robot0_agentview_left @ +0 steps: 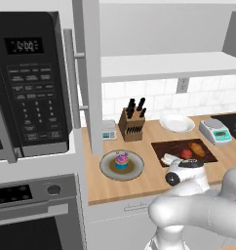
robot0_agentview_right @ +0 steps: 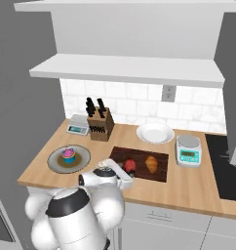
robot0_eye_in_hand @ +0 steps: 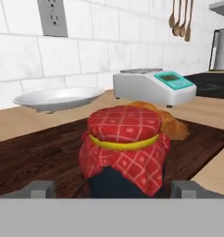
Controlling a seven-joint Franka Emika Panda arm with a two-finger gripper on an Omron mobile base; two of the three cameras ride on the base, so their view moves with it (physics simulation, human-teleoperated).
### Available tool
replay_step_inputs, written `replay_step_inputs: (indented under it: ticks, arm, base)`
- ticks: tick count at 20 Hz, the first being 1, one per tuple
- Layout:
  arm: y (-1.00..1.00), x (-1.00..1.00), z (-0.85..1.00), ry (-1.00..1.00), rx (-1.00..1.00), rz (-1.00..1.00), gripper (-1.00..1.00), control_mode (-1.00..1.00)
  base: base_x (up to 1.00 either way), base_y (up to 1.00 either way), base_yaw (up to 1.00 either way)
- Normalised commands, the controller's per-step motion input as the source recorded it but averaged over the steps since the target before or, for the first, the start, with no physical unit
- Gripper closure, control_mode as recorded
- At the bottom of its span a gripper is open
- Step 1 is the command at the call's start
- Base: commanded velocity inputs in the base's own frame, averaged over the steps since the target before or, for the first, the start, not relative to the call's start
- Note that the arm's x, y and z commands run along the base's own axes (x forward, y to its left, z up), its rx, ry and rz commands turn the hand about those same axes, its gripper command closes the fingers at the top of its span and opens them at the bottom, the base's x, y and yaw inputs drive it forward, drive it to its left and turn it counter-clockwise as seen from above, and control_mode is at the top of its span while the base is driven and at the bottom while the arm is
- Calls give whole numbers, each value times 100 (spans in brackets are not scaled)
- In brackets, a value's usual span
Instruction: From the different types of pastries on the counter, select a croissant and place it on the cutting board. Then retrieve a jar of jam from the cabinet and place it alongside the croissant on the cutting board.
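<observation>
The jar of jam, dark-bodied with a red checked cloth lid, stands upright on the dark cutting board. The golden croissant lies right behind it on the same board. My gripper is open, with a fingertip low on each side of the jar and a gap on the left. From the left base camera, the jar and croissant rest side by side on the board, the gripper at the jar's near side. From the right: jar, croissant, board, gripper.
A cupcake sits on a grey round plate left of the board. Behind the board are a knife block, a white dish and a kitchen scale. The cabinet door hangs open beside the microwave. A stove lies right.
</observation>
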Motion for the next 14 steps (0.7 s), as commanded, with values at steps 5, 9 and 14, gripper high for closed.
replay_step_inputs:
  ticks: [5, 9, 14]
  arm:
    - [16, -84, 0, -34, -11, 0, -100, -100]
    - [6, -100, 28, -50, -9, -1, -100, -100]
    - [17, -100, 61, -47, -8, 0, -100, -100]
  base:
    - [0, 0, 0]
    - [0, 0, 0]
    - [0, 0, 0]
